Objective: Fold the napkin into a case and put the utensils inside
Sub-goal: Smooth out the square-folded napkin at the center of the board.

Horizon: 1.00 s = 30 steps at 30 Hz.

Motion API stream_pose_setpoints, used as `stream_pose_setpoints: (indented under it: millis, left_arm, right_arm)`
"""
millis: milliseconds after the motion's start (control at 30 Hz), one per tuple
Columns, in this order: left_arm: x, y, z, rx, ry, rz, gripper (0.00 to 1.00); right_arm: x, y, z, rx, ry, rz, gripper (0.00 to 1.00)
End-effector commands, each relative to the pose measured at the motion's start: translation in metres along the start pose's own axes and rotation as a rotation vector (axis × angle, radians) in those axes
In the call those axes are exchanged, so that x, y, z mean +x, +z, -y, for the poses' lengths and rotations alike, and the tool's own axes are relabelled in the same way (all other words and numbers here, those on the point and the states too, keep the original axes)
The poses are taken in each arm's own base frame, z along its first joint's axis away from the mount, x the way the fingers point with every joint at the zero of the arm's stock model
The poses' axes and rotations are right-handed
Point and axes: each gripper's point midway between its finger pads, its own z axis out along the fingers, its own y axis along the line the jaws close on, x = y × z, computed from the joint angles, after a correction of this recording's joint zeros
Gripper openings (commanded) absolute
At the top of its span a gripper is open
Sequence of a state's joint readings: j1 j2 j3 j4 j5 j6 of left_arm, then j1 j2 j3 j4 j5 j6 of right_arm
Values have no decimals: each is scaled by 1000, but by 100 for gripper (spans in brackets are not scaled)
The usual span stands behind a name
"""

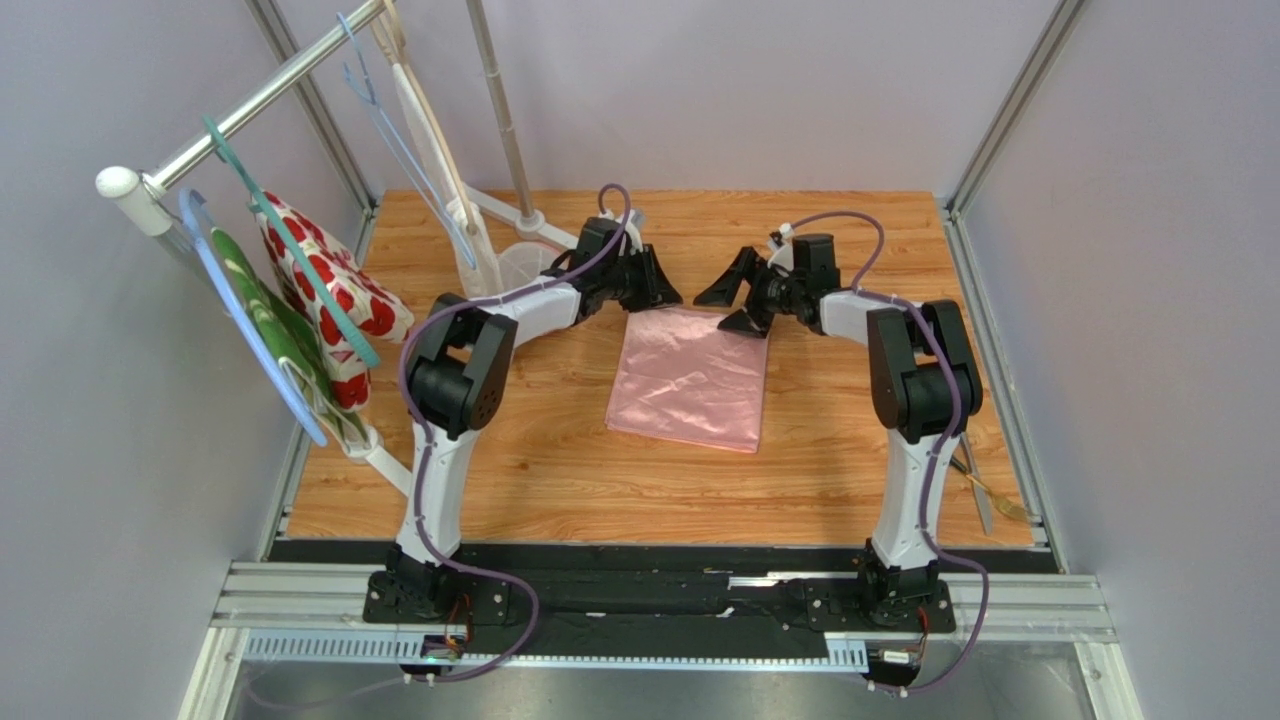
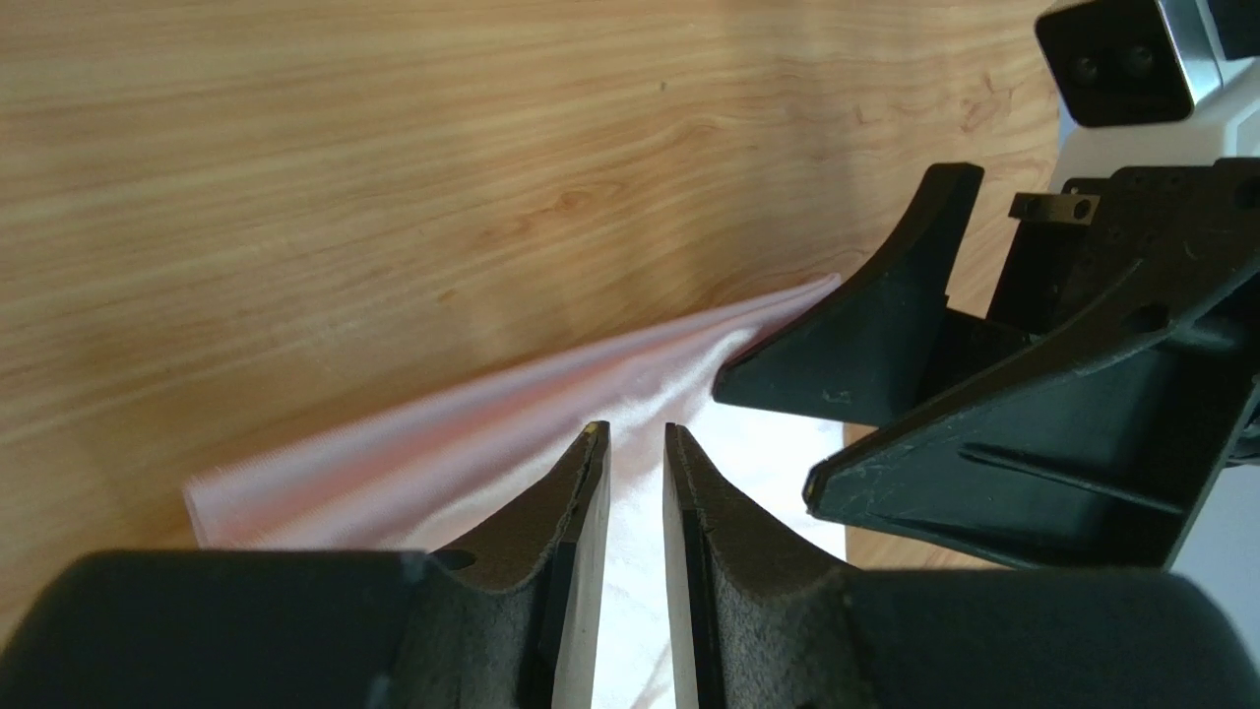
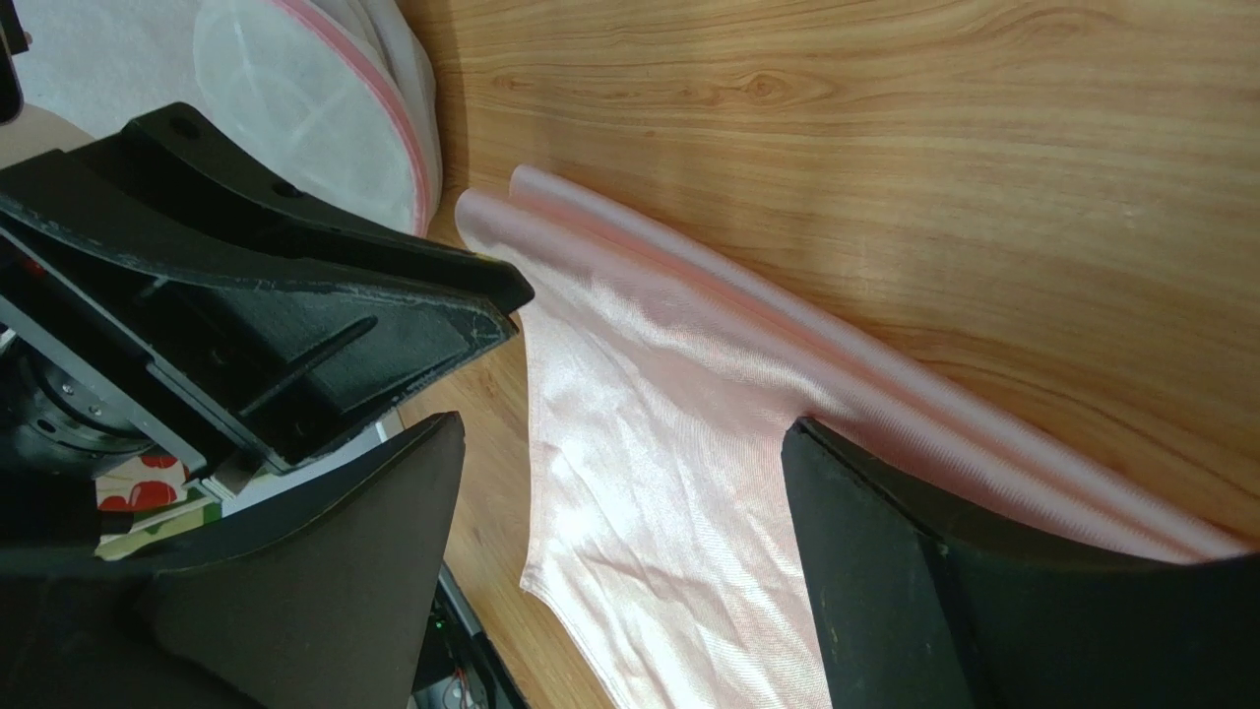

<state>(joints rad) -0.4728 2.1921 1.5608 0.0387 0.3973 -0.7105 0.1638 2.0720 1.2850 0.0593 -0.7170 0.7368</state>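
The napkin (image 1: 688, 378) lay flat in the middle of the wooden table (image 1: 496, 465) as a pink rectangle. Its far edge showed stacked, rounded layers in the right wrist view, so we judged it already folded over at least once.

The left gripper (image 2: 633, 443) hung at the far left corner with only a slim gap between its fingers. We could see no cloth pinched there, so we read it as released. The right gripper (image 3: 621, 436) stood at the far right corner with its fingers spread wide above the cloth, holding nothing.

The fabric had a satin sheen and fine wrinkles. We judged it thin, light, limp and probably slippery, so its layers could slide over each other. We thought the best hold was a pinch at the corners or along the layered edge, catching every layer at once and lifting low.

The utensils (image 1: 989, 491) lay well apart from the napkin, at the right edge of the table beside the right arm. A white mesh pouch (image 3: 318, 89) with a pink seam sat near the far left corner, close behind the left gripper. The flowered cloth (image 1: 323, 278) and the green cloth (image 1: 263, 323) hung on a rack at the left, clear of the work. The two grippers were close together over the far edge, and we judged them the likeliest things to hinder each other.
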Motion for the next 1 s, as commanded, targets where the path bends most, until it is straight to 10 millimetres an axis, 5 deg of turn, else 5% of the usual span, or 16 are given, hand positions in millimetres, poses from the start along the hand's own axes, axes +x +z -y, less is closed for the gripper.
stream_pose_setpoints:
  millis: [0, 233, 433, 600, 733, 833, 967]
  left_arm:
    - [-16, 11, -14, 39, -31, 51, 29]
    - [-19, 15, -37, 40, -33, 48, 30]
    - [-43, 13, -37, -25, 129, 50, 33]
    - [-55, 2, -16, 14, 242, 46, 34]
    - [-66, -22, 35, 163, 251, 121, 34]
    - [-51, -22, 38, 221, 179, 128, 27]
    - [-39, -5, 16, 214, 105, 89, 25]
  right_arm:
    - [-20, 7, -19, -103, -43, 40, 83]
    - [-23, 12, -5, -108, -33, 37, 83]
    - [-28, 17, 13, -89, -45, 17, 83]
    - [-32, 17, 14, -100, -64, 8, 83]
    - [-37, 17, 8, -119, -61, 14, 83]
    - [-37, 19, 7, -132, -44, 13, 83]
    - [-35, 19, 8, -136, -40, 3, 83]
